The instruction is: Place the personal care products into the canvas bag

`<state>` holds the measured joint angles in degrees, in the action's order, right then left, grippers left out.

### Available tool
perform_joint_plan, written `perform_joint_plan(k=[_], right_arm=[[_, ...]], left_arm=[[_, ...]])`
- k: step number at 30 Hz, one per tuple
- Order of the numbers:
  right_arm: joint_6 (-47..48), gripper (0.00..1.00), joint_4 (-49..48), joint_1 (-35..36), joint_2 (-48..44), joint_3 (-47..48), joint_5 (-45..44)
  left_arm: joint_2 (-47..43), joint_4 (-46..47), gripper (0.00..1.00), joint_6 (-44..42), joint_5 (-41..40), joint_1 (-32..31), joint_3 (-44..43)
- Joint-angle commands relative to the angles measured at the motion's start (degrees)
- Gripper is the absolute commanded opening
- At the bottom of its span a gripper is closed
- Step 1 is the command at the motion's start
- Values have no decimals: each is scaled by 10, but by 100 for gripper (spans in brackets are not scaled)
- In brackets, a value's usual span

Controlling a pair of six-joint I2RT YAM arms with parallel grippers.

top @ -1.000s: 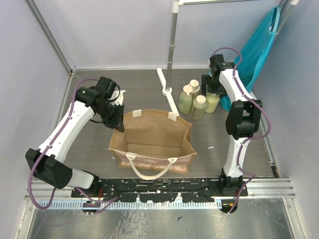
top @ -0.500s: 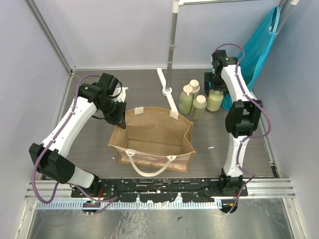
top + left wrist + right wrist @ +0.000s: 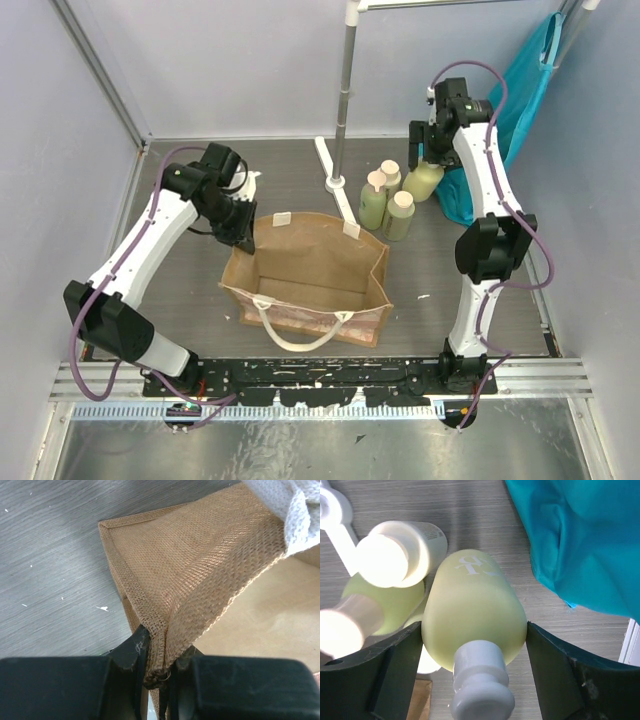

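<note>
Canvas bag (image 3: 300,262) mid-frame, we're pinching its upper-left rim shut in the left gripper (image 3: 156,662) | right gripper (image 3: 475,635) clamping one yellow-green bottle (image 3: 470,605) upper right, three bottles (image 3: 385,205) beside it | next, we're thinking: carry over the open mouth, release.

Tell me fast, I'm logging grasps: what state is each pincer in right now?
Left pincer: closed on the canvas bag, at its rim corner.
Right pincer: closed on one pale yellow-green bottle.
</note>
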<state>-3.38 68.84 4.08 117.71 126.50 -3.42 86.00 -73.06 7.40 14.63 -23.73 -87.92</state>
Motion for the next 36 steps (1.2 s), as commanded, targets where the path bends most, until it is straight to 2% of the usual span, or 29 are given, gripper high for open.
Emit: perform_joint_plan(k=[1,10,17,25,36], right_arm=[[1,18,-22,4,-108,58,31],[-26,17,-12,27,-152,110,144],[-27,17,-21,68,-189,104,195],[-80,16,-89,135,-217,98,264],[-87,16,-72,264,-191,88,254]], left_arm=[[14,25,0,-19,14,-1,-23],[42,53,0,-32,27,-1,-28],[60,71,0,-46,31,-1,-34],[69,85,0,-56,36,-1,-35],[85,92,0,-72,35,0,-58]])
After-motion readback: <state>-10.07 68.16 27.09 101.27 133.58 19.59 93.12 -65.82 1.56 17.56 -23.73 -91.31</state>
